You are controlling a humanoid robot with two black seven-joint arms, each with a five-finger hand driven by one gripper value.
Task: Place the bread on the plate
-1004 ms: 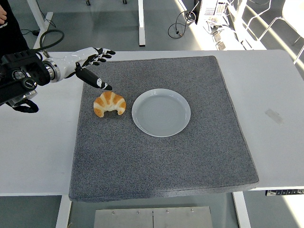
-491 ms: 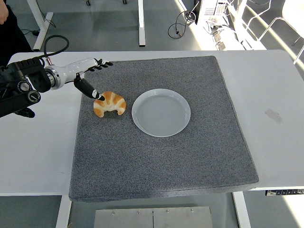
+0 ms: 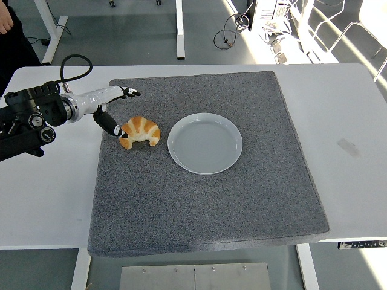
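Note:
A golden croissant lies on the grey mat, just left of an empty white plate. My left hand comes in from the left edge and sits at the croissant's left end. Its fingers are spread: the thumb tip touches the croissant's left end, and the other fingers point right, above and behind the croissant. The hand holds nothing. My right arm is out of view.
The mat covers the middle of the white table. A person's dark sleeve and hand show at the top left corner. A black cable loops above my left forearm.
My left hand has drawn back to the left and lowered. The thumb has come down from above the croissant to its left end. The croissant and plate have not moved.

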